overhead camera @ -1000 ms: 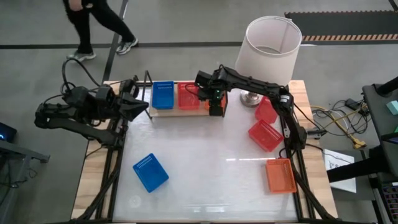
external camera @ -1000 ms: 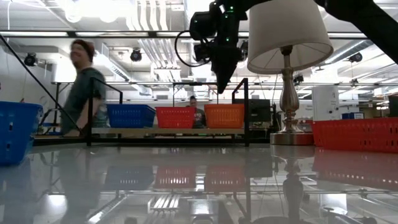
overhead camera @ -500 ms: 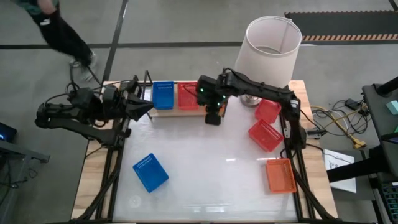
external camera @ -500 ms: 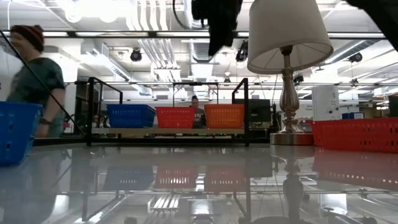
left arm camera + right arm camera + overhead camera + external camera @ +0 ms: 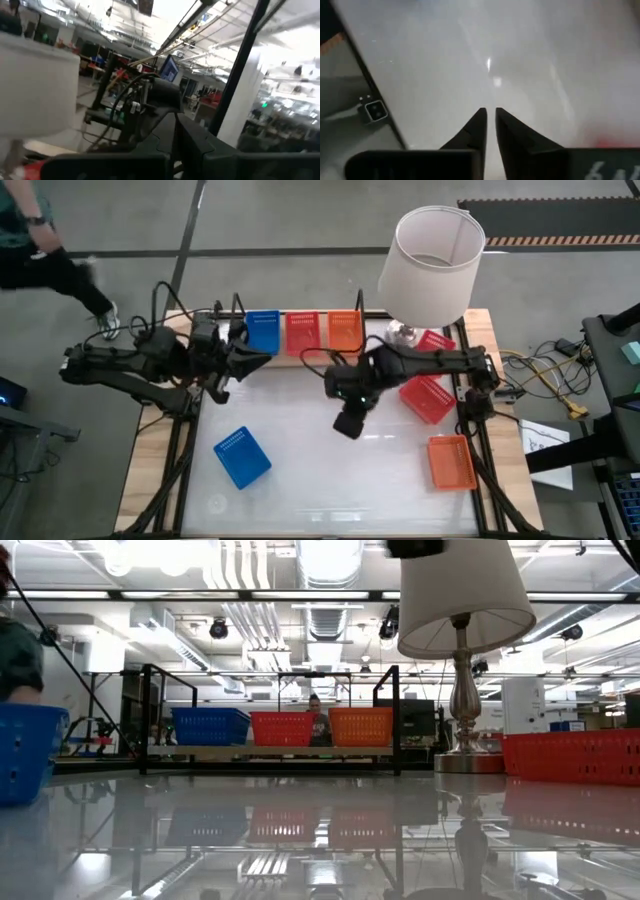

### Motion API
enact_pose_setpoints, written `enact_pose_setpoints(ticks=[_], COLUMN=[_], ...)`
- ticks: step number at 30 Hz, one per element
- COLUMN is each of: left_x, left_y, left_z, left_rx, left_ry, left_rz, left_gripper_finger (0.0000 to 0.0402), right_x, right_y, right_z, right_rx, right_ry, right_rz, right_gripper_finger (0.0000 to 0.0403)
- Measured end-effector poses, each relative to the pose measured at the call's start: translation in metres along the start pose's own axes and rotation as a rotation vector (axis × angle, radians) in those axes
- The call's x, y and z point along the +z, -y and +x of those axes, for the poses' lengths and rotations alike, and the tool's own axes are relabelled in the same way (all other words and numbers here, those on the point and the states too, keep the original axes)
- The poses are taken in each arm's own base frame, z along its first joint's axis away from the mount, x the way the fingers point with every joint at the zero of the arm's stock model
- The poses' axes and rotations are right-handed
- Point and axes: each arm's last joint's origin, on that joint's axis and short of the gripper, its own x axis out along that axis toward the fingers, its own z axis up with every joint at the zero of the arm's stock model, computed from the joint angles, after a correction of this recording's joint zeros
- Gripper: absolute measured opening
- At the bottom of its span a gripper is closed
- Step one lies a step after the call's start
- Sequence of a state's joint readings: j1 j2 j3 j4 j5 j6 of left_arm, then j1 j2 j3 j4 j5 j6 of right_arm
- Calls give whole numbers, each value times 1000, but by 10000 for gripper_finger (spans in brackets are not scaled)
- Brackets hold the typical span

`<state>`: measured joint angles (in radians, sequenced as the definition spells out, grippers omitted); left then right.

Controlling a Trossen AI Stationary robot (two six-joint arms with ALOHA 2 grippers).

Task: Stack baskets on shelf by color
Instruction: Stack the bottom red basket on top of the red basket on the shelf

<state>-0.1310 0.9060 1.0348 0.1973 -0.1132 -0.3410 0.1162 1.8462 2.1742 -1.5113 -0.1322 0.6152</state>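
The low light-wood shelf [image 5: 303, 352] with black wire ends carries one blue [image 5: 262, 330], one red [image 5: 302, 330] and one orange slotted plastic basket [image 5: 344, 329] side by side. The right tool [image 5: 348, 423] hangs over the middle of the white table [image 5: 300, 450], fingers nearly closed and holding nothing. The left tool [image 5: 262, 359] sits just before the shelf's blue end, closed and empty.

Next it seems a loose basket must be fetched; the nearest red one [image 5: 425, 397] lies tilted, so the fingers should open and pinch one long wall. Another red basket [image 5: 432, 340] crowds the white-shaded lamp [image 5: 430, 250]; an orange one [image 5: 451, 462] and a blue one [image 5: 242, 456] lie well apart.
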Motion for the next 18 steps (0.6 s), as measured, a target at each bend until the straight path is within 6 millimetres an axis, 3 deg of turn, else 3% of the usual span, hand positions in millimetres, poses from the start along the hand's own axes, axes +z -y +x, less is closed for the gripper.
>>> enact_pose_setpoints(ticks=[2,8,12,18], left_x=[-2,-2,2,4], left_y=[0,6,9,10], left_z=[4,12,11,8], left_rx=[-8,-61,-91,-98], left_ry=[15,70,111,117], left_rz=[-47,-90,-98,-102], left_gripper_finger=[0,0,0,0], right_x=[-11,-28,-43,-83], right_y=[-1,2,20,56], right_z=[5,31,43,56], right_rx=[-69,-310,-395,-486], right_ry=[-61,21,0,-37], right_rz=[131,292,388,580], right_gripper_finger=[58,122,156,186])
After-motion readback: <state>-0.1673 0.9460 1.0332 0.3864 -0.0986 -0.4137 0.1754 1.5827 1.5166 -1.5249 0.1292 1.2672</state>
